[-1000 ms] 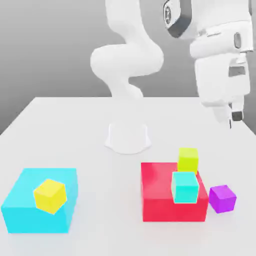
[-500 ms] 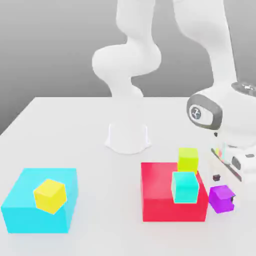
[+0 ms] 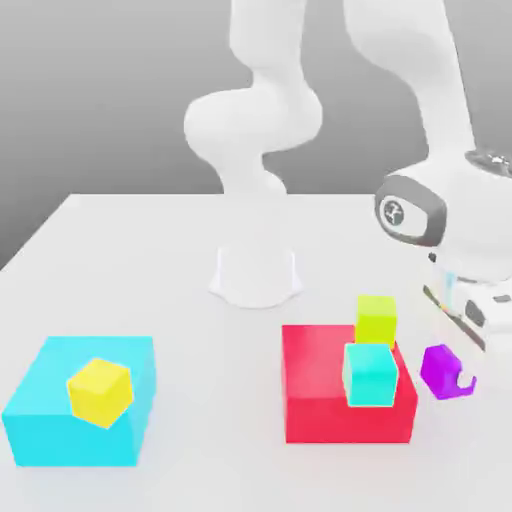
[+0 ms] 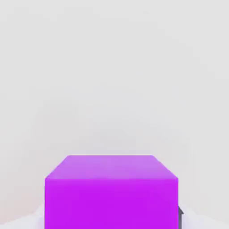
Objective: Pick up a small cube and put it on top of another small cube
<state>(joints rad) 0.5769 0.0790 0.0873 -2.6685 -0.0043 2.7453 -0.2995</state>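
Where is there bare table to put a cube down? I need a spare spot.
Free: the table between the big cyan block and the red block. Crowded: around the red block, with green cube, cyan cube, purple cube.

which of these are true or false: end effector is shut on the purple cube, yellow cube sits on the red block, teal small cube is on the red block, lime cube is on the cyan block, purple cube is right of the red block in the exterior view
1. The end effector is shut on the purple cube. True.
2. The yellow cube sits on the red block. False: it sits on the cyan block.
3. The teal cube is on the red block. True.
4. The lime cube is on the cyan block. False: it is at the back of the red block.
5. The purple cube is to the exterior view's right of the red block. True.
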